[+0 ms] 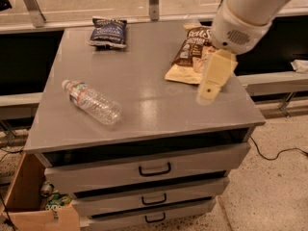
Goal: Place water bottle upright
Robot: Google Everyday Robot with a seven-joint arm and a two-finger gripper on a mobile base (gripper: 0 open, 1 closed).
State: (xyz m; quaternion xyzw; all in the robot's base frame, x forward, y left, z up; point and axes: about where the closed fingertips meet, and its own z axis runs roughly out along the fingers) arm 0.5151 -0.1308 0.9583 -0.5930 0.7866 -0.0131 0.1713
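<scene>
While bottle (91, 101) lies on its side, front-left on cabinet top (154, 81) | gripper (208, 96) hovers over right side, well apart, seemingly empty; how open, cannot tell | step: approach | next: reach left, descend, grasp bottle body

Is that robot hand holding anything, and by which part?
Nothing. The gripper hangs empty above the table at its right side; the water bottle lies untouched at the left.

Dim warm overhead light; soft glare noted on cabinet top (144, 66), left of gripper (207, 94) over its right part
</scene>
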